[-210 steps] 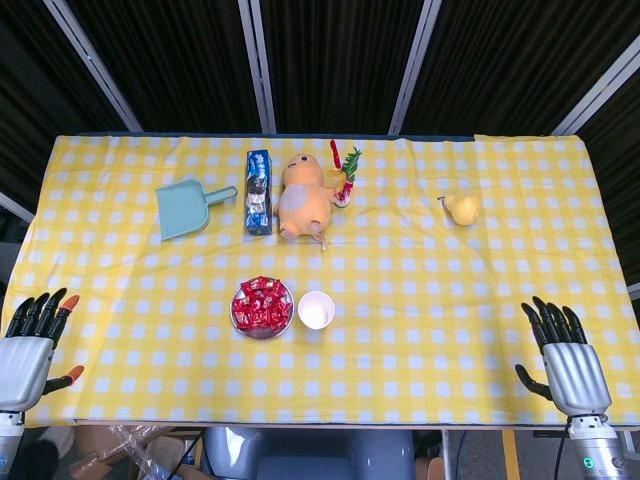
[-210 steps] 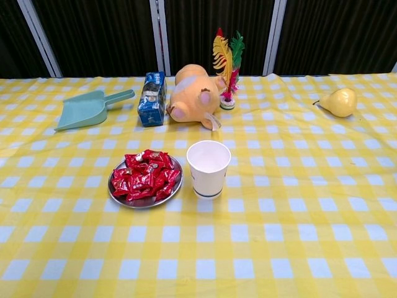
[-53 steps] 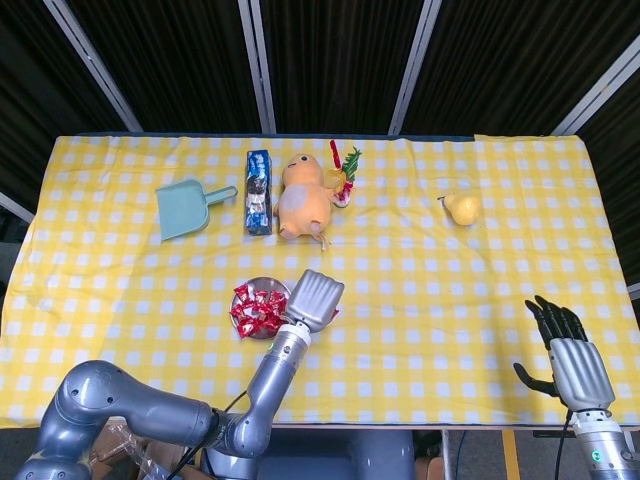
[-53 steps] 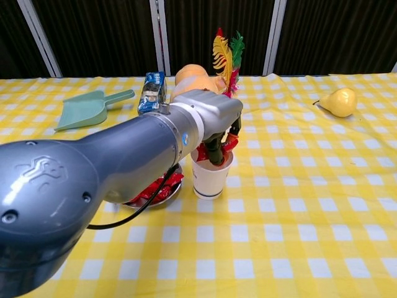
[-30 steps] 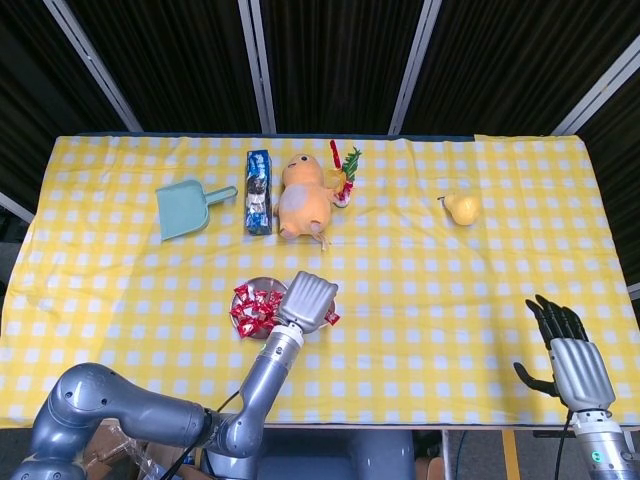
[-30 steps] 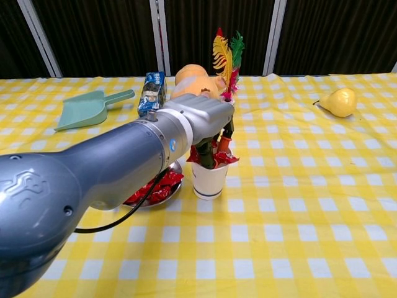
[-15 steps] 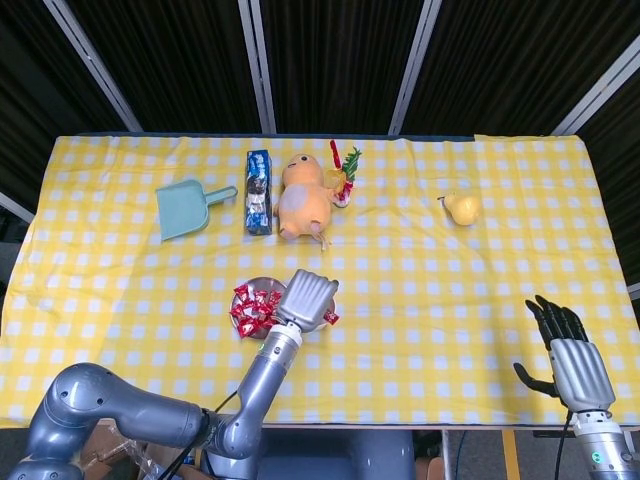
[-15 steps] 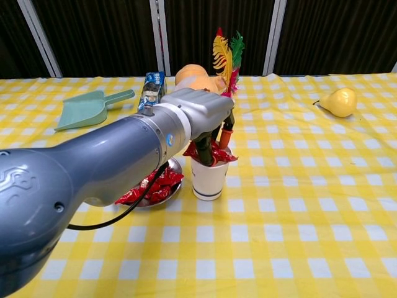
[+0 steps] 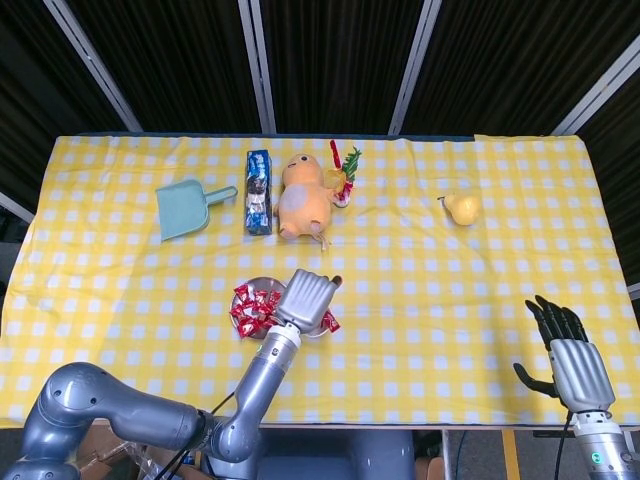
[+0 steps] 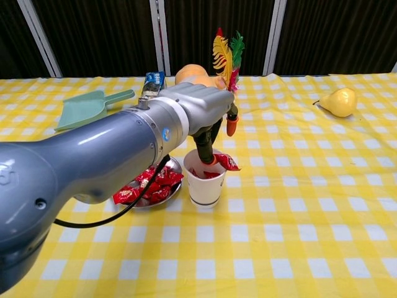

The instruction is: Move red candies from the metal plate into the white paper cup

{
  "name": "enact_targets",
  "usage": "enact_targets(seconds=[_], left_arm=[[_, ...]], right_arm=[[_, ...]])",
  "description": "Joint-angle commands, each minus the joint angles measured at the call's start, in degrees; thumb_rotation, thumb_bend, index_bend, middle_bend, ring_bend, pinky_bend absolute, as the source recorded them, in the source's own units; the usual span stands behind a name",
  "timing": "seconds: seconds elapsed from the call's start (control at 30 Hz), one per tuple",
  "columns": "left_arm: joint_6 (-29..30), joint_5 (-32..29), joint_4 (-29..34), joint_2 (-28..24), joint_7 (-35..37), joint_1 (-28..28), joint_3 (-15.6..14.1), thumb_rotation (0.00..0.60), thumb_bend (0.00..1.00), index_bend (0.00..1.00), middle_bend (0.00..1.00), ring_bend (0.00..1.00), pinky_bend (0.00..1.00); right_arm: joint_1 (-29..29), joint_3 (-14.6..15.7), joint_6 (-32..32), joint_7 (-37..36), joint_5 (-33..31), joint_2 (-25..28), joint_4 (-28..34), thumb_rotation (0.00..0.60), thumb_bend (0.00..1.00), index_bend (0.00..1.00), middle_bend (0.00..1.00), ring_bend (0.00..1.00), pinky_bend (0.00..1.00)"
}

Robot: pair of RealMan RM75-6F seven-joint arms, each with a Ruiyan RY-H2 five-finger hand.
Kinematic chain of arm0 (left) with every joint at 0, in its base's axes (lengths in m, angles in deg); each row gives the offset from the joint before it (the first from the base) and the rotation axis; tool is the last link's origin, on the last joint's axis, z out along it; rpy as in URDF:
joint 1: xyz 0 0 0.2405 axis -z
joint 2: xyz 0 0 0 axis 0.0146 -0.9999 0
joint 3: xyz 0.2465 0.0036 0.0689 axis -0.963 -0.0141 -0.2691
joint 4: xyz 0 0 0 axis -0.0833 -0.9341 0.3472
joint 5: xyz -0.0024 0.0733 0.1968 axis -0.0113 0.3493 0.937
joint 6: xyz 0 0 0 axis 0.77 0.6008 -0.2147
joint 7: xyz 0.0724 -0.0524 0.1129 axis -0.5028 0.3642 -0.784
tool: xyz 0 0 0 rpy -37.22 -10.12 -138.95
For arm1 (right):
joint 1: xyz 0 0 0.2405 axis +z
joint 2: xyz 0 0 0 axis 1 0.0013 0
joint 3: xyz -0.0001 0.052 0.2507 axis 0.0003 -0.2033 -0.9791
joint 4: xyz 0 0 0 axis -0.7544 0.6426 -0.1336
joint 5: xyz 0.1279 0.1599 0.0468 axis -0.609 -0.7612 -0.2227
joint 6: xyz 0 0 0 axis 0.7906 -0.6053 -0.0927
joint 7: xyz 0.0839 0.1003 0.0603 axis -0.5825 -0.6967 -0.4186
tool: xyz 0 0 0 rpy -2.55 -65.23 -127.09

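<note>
The metal plate (image 10: 174, 166) holds a pile of red candies (image 10: 152, 183), also seen as red candies (image 9: 252, 305) on the plate (image 9: 262, 282) from above. Right beside it stands the white paper cup (image 10: 205, 187) with red candies (image 10: 200, 174) inside and one candy (image 10: 227, 162) lying over its right rim. My left hand (image 10: 201, 115) hovers just over the cup with its fingers half open and nothing in them; one finger points down at the cup's mouth. From the head view my left hand (image 9: 305, 297) hides most of the cup. My right hand (image 9: 570, 365) rests open at the table's near right edge.
Along the back stand a teal dustpan (image 10: 87, 109), a blue packet (image 10: 151, 91), an orange plush toy (image 9: 300, 195) and a feathered shuttlecock (image 10: 224, 59). A yellow pear (image 10: 339, 100) lies at the far right. My left forearm (image 10: 80, 167) crosses over the near left of the table.
My left hand has come down to the cup with its fingers half open; the candies it held over the cup now lie in it, one draped over the rim. The right hand has not moved.
</note>
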Motion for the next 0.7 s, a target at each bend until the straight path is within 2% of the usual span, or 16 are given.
enact_targets(seconds=[0.03,0.3,0.7], left_arm=[[0.1,0.0,0.3,-0.1,-0.1,-0.1,-0.1,0.6,0.3,0.33,0.53,0.84,0.96],[0.7,0.1,2.2,-0.8,-0.5,-0.2,0.0,0.6,0.3,0.33,0.58,0.84,0.96],[1.4,-2.6,5.0,-2.9,-2.5,-0.5,0.0,0.6,0.3,0.33,0.58,0.84,0.96]], right_arm=[[0.0,0.0,0.0,0.0,0.0,0.0,0.0,0.6,0.34,0.0,0.0,0.0,0.0],[0.0,-0.1,0.2,0.0,0.1,-0.1,-0.1,0.6,0.34,0.0,0.0,0.0,0.0],[-0.1,-0.1,0.5,0.1,0.3,-0.2,-0.1,0.6,0.34,0.0,0.0,0.0,0.0]])
